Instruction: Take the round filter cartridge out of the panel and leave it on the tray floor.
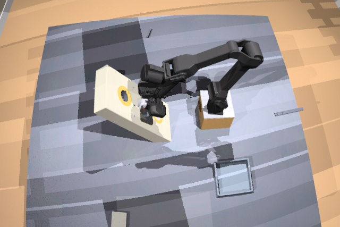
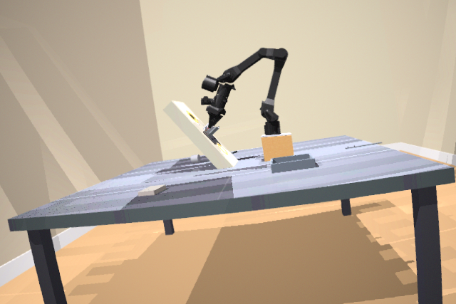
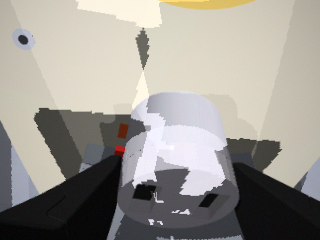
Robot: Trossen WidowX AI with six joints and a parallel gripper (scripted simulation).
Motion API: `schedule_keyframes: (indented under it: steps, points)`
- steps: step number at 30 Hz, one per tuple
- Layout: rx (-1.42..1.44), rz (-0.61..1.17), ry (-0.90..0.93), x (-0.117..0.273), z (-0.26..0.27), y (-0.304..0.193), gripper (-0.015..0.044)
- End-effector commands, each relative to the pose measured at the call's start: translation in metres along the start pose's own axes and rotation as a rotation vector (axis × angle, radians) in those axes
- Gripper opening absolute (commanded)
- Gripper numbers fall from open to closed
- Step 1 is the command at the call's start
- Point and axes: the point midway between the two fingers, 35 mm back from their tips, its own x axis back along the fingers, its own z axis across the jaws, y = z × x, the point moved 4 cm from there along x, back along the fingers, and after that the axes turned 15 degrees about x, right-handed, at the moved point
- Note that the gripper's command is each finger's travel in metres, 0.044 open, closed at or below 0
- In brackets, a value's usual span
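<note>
Clamped in the pincer [image 1: 144,104] [image 2: 209,126] [image 3: 178,165], with fingers on opposite sides: the white filter cartridge [image 1: 142,102] [image 2: 204,128] [image 3: 175,130], two dark slots showing in its end. Standing proud of the tilted cream service panel [image 1: 109,92] [image 2: 200,139] [image 3: 90,75], beside a grey bracket [image 1: 147,118] [image 2: 212,134] [image 3: 92,152]; impossible to tell whether touching the panel. Higher on the same face, a yellow ring [image 1: 119,92] [image 2: 189,112] [image 3: 210,4] around a dark opening. Well apart on the bench [image 1: 68,150] [image 2: 257,203], the shallow tray [image 1: 251,177] [image 2: 294,165], without the cartridge inside.
</note>
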Motion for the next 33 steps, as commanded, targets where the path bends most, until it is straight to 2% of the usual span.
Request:
schedule_keyframes:
  steps: [1, 7, 21, 33]
  points:
    - [-0.001, -0.010, -0.003, 0.006, -0.003, 0.012, 0.0000]
    - [0.000, -0.011, -0.003, 0.014, -0.005, 0.021, 0.0000]
    - [0.000, -0.008, -0.002, 0.100, -0.007, 0.024, 0.0000]
    - [-0.003, 0.000, 0.004, 0.094, 0.024, 0.036, 0.0000]
